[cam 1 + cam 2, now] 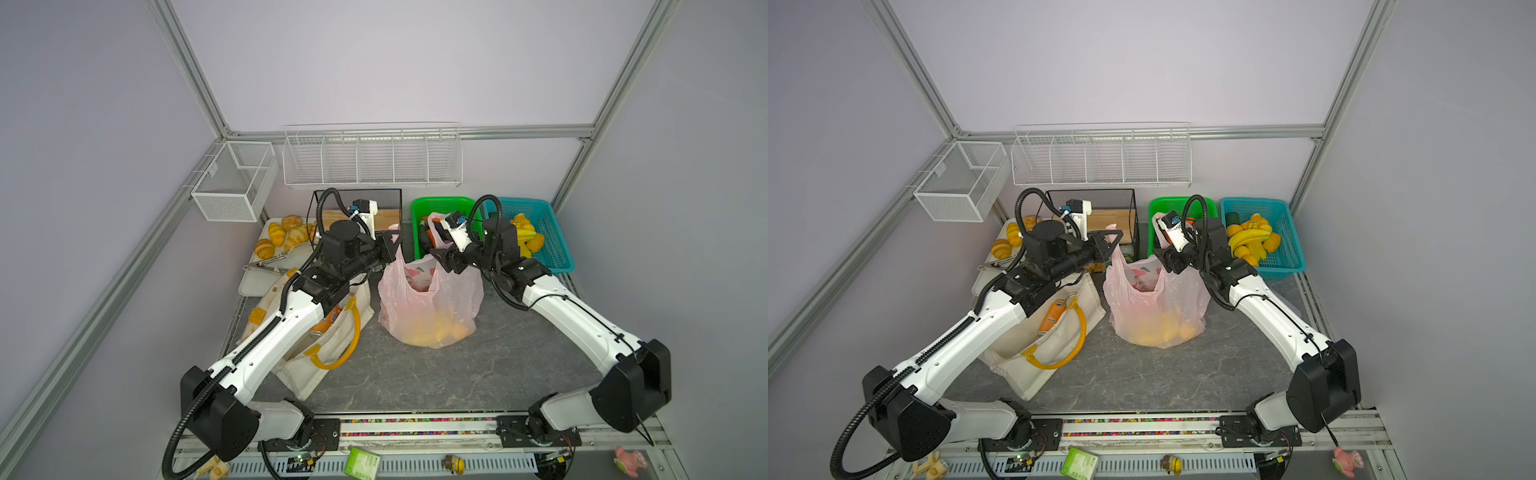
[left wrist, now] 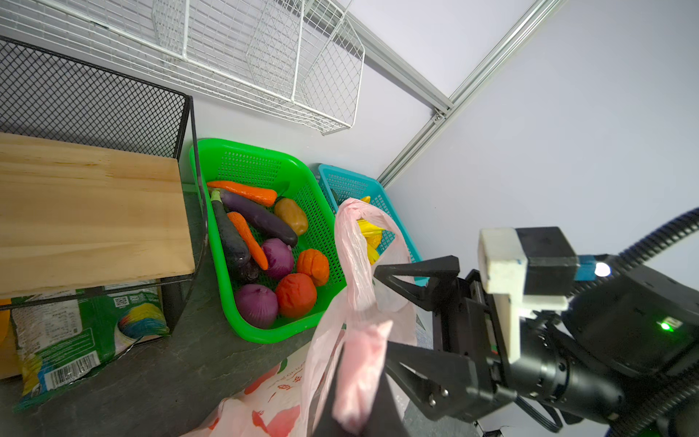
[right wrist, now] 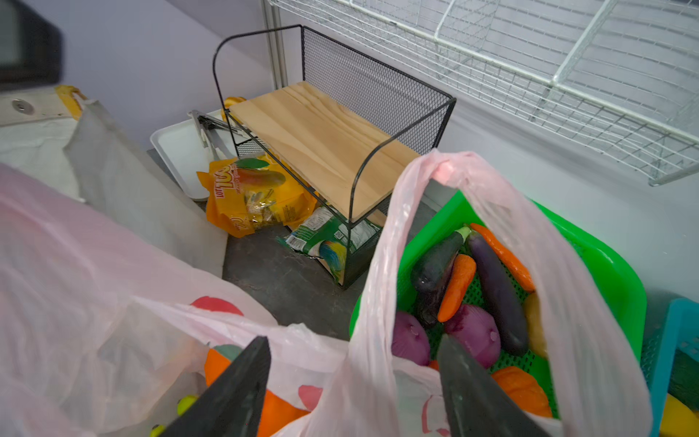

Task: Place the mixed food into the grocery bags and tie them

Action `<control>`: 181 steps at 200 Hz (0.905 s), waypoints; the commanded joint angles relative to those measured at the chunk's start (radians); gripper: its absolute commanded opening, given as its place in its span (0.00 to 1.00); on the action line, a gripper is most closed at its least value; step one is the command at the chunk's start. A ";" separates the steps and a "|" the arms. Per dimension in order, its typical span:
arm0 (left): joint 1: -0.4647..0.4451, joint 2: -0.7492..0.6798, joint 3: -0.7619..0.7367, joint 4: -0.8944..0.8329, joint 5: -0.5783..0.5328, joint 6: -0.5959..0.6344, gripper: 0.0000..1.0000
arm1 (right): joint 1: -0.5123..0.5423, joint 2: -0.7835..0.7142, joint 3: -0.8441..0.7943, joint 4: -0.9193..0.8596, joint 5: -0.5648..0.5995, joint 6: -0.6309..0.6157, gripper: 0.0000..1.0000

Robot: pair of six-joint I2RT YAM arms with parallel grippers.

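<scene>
Two bags stand loaded but untied. Pink bag (image 1: 432,307) sits upright mid-table, with orange and yellow fruits (image 1: 436,332) showing through its base. Tote (image 1: 303,374) lies just beside it under the left arm, an orange can (image 1: 1052,318) in its mouth and its yellow handles slack. No red can can be made out. Left gripper (image 1: 392,243) is clamped on one handle of the pink bag, holding it up. Right gripper (image 1: 439,257) has its jaws apart astride the other handle, not pinching it. Packing appears largely done; knotting both bags remains. Surface: dark grey marbled tabletop (image 1: 415,374). Behind: green basket (image 1: 440,200) of vegetables, blue basket (image 1: 555,249) of fruit, black mesh shelf (image 1: 374,201), croissants (image 1: 286,235), and white wire racks (image 1: 374,162) on pale lilac walls inside an aluminium frame.
</scene>
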 commanded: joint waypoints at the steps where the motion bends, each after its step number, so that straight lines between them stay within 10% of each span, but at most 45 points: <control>1: 0.007 -0.010 0.026 -0.004 -0.005 0.013 0.00 | -0.003 0.030 0.025 0.000 0.053 -0.024 0.64; 50: 0.008 -0.027 0.014 -0.022 -0.094 0.043 0.00 | -0.053 -0.089 -0.086 0.067 -0.215 0.093 0.06; 99: 0.007 -0.164 -0.081 0.009 -0.269 0.158 0.67 | -0.132 -0.284 -0.295 0.261 -0.464 0.274 0.06; 141: -0.006 -0.346 -0.204 0.247 -0.099 0.329 0.71 | -0.175 -0.339 -0.351 0.340 -0.565 0.332 0.06; 181: -0.071 -0.305 -0.054 0.093 0.148 0.568 0.70 | -0.196 -0.335 -0.368 0.375 -0.634 0.362 0.06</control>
